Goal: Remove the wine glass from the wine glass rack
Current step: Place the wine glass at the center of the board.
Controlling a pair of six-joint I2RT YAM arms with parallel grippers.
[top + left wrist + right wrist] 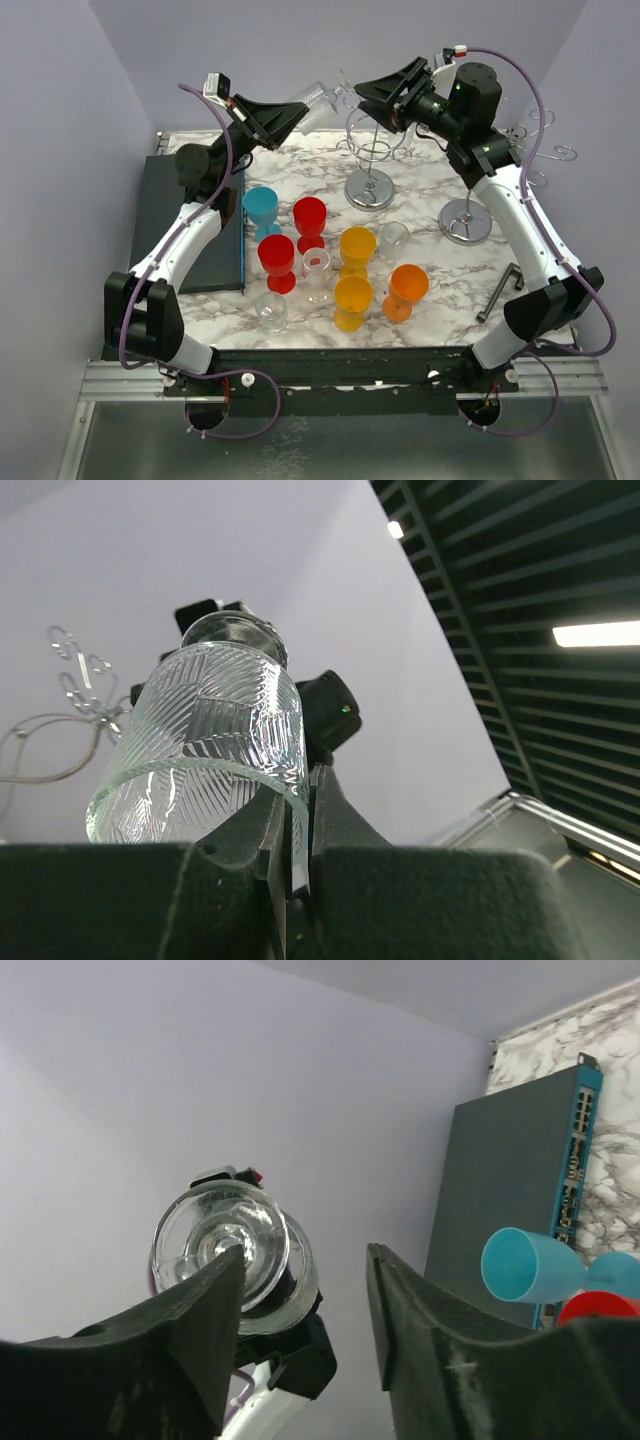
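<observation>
Your left jaws are clamped on the rim of the wine glass, holding it aloft just left of the wine glass rack and seemingly free of its hooks. Your right jaws stand open just beside its foot. Likely left: setting it on the counter.

We see soft, even light from above on the tabletop; the cups cast only short, faint shadows, and the rack base shows small glare spots. The top view is sharp, with slight bending at its edges. In the left wrist view a ceiling lamp burns out to white, the glass catches bright streaks, and the left tool is dark and soft. The right tool is blurred and shadowed.
</observation>
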